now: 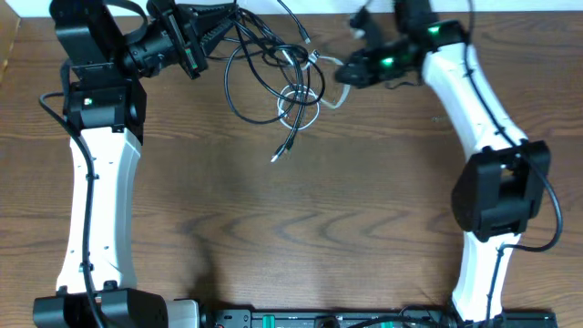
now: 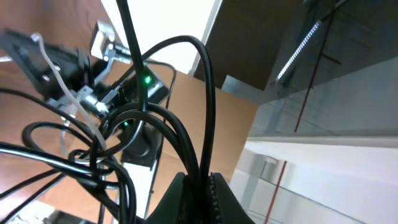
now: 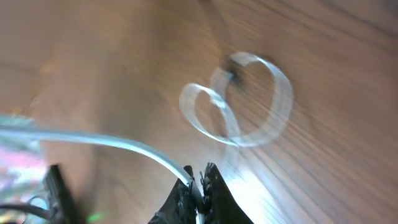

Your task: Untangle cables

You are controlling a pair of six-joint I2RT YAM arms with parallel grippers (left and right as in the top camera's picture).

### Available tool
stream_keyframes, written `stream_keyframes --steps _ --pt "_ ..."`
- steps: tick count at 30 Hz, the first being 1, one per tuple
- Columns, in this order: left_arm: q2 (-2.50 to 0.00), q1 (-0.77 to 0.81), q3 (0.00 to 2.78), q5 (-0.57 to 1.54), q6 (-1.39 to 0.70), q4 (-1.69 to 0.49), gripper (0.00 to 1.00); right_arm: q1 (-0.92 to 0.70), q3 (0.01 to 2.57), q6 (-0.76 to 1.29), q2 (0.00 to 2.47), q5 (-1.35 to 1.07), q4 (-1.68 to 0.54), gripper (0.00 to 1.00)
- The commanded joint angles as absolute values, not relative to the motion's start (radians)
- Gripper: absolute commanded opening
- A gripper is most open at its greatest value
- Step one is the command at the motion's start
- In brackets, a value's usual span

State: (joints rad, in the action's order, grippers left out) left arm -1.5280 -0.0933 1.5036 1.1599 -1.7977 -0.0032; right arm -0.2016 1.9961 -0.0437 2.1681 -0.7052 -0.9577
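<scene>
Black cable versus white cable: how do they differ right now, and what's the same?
Holder: the left gripper pinches the black cable; the right gripper pinches the white cable.
Pose: the black cable arcs up in raised loops, while the white cable's loops hang above the table.
Shared: both are thin cords clamped in shut grippers, and overhead they overlap in one tangle.
</scene>
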Motion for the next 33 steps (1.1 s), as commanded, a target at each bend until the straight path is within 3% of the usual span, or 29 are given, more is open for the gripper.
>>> stream_keyframes --steps 1,5,14,19,23,27,33 --pt "-1.503 -0.095 1.513 1.119 -1.69 -0.003 0.08 -0.131 2.003 0.008 2.173 -0.479 -1.026 0.01" --pt "-1.504 -0.095 1.509 1.072 -1.596 -0.091 0.08 -0.081 2.003 0.049 2.173 -0.348 -1.121 0.01" --pt "-1.504 -0.095 1.509 0.947 -1.441 -0.312 0.07 0.027 2.003 0.074 2.17 -0.32 -1.239 0.01" --pt "-1.504 -0.084 1.509 0.947 -1.345 -0.313 0.07 0.023 2.003 -0.07 2.163 -0.476 -1.256 0.01" --pt "-1.504 -0.04 1.509 0.948 -0.969 -0.342 0.07 -0.017 2.003 -0.197 2.148 -0.665 -1.263 0.05" --pt "-1.507 0.007 1.509 0.949 -0.649 -0.453 0.07 -0.079 2.003 -0.218 2.12 -0.688 -1.24 0.18" --pt "-1.509 0.032 1.509 0.949 -0.274 -0.606 0.07 -0.179 2.003 -0.177 2.043 -0.688 -1.15 0.31"
